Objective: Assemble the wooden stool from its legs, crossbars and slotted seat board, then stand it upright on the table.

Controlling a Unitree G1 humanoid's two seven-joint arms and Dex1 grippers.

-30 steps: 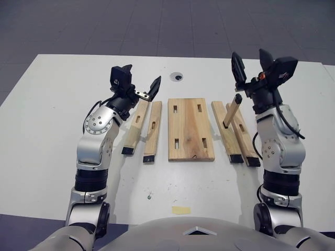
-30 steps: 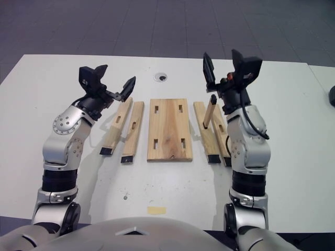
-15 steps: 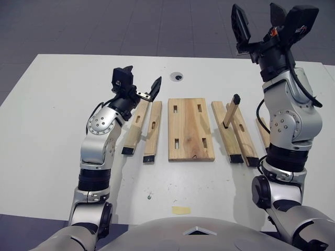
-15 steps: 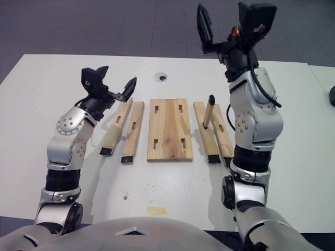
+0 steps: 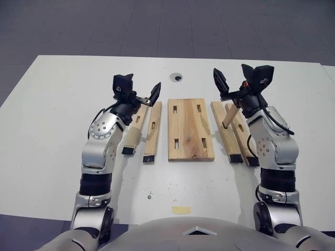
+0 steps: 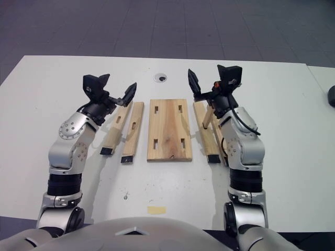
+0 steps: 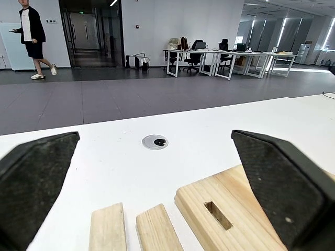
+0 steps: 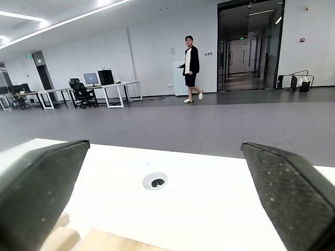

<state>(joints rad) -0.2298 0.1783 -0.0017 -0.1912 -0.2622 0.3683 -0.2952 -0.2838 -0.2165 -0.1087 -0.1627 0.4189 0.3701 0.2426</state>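
The left pincer has hardly been shifted over the last second: it is held wide open and empty above the far ends of the left pair of legs, which lie flat on the surface. The seat board lies untouched at the centre, slots upward. On the right, the upright crossbar stands in one of the right pair of legs. The right pincer, lifted high half a second ago, has been brought back down close over that crossbar, spread wide with nothing gripped. A fresh approach, to grasp or press it, is judged likely; assembly is barely begun.

The crossbar's top is covered by the right pincer, and how firmly it is seated cannot be told. The left legs' far tips are plainly seen from the left wrist.
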